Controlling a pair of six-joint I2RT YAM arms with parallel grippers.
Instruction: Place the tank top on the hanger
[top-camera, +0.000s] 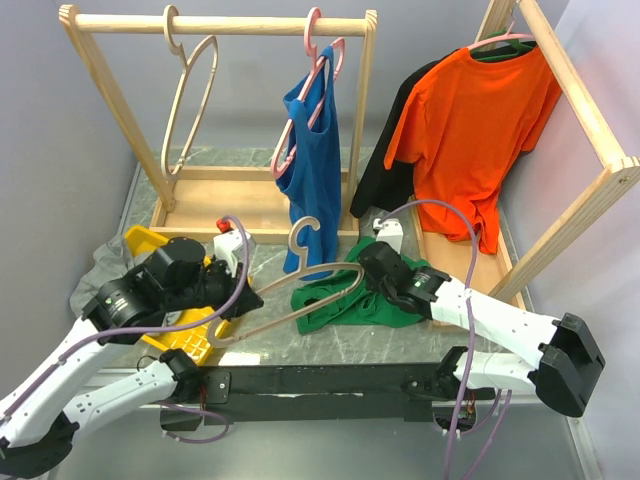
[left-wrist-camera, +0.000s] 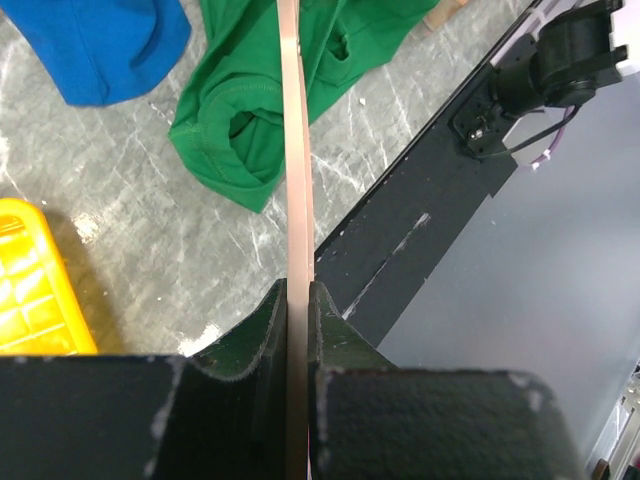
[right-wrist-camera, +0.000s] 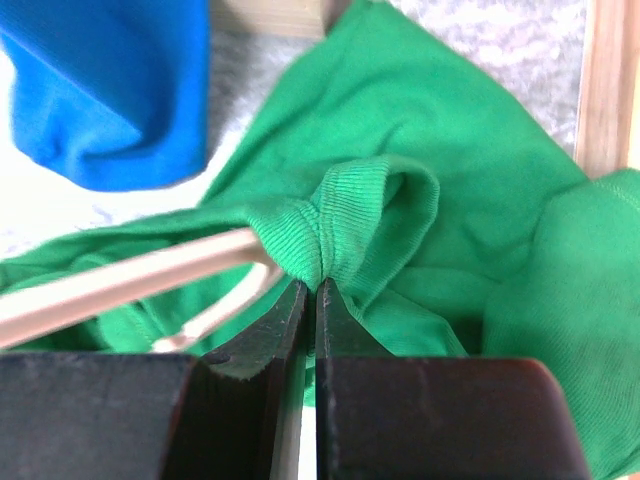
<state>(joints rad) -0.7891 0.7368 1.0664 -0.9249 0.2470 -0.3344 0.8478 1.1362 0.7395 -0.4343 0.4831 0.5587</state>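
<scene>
two grips: left fingers (left-wrist-camera: 255, 350) clamp the hanger (left-wrist-camera: 294, 150), right fingers (right-wrist-camera: 265, 335) pinch the tank top (right-wrist-camera: 450, 150), its shape lost in folds

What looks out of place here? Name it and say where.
A crumpled grey garment lies heaped at the left side of the table, beside the yellow plastic crate, not hung up. The dark green cloth tank top is bunched on the table, one hem fold pinched by the right gripper beside the pale beige plastic hanger.
</scene>
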